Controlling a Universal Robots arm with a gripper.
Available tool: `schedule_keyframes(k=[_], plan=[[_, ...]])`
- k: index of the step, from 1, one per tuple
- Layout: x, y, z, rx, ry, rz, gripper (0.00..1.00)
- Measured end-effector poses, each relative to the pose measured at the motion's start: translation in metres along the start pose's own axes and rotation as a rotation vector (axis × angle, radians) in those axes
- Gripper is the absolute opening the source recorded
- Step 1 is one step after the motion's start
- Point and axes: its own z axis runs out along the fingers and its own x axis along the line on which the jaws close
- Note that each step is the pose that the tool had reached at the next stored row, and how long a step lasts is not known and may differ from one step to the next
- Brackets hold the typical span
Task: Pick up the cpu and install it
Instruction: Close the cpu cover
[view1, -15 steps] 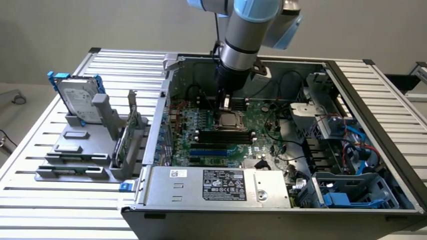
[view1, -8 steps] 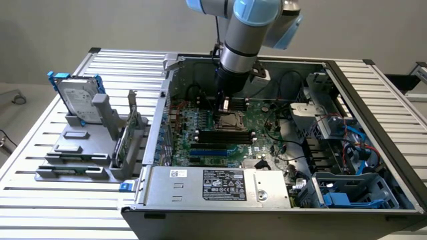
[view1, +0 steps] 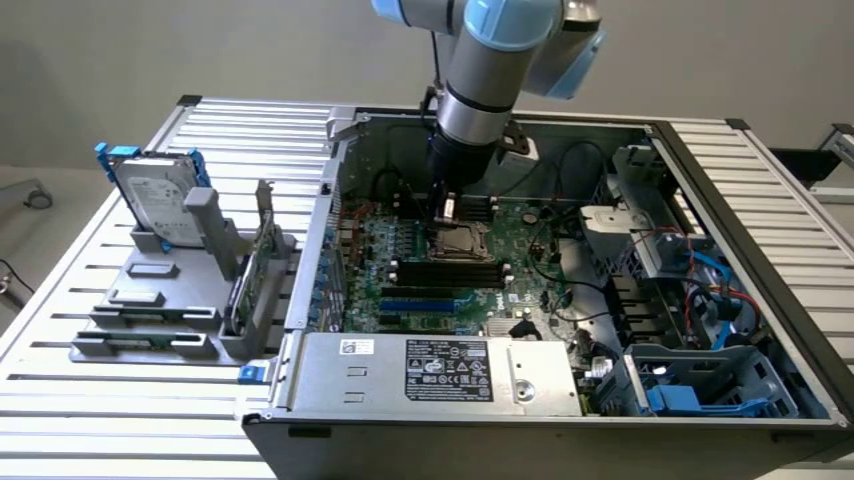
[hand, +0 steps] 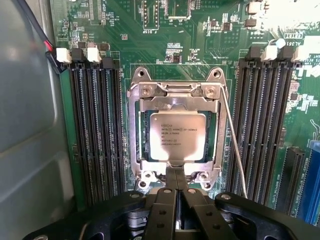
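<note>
The cpu (hand: 177, 136), a small square chip with a silvery printed top, lies flat inside the open metal-framed socket (hand: 133, 150) of the green board (hand: 125, 30). My gripper (hand: 175, 175) is shut, its two dark fingers pressed together with their tips over the chip's near edge; nothing shows between them. In the exterior view my gripper (view1: 454, 210) hangs straight down inside the computer case, just above the socket (view1: 458, 241).
A thin wire lever (hand: 233, 145) stands beside the socket, and black memory slots (hand: 95, 135) flank it on both sides. The case wall (view1: 314, 270), cables (view1: 587, 300) and power supply (view1: 447, 370) surround the board. A hard drive (view1: 154, 200) stands in a grey fixture (view1: 147, 310) outside the case.
</note>
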Motion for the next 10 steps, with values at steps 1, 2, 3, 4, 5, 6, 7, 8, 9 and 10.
schedule_keyframes(k=[1,2,3,4,5,6,7,8,9,10], plan=[[0.0,-0.0008,-0.0006,0.0006,0.0007,0.0,0.11],[0.0,-0.0016,-0.0011,0.0011,0.0013,0.0,0.11],[0.0,-0.0024,-0.0017,0.002,0.0018,0.0,0.11],[0.0,-0.0034,-0.0022,0.0031,0.0023,0.0,0.11],[0.0,-0.0047,-0.0026,0.0044,0.0028,-0.001,0.11],[0.0,-0.0059,-0.003,0.0059,0.0034,-0.001,0.11],[0.0,-0.0072,-0.0033,0.0074,0.0039,-0.001,0.11],[0.0,-0.0086,-0.0037,0.0091,0.0043,-0.001,0.11],[0.0,-0.0101,-0.004,0.0106,0.0048,-0.001,0.11],[0.0,-0.0116,-0.0043,0.0121,0.0053,-0.001,0.11]])
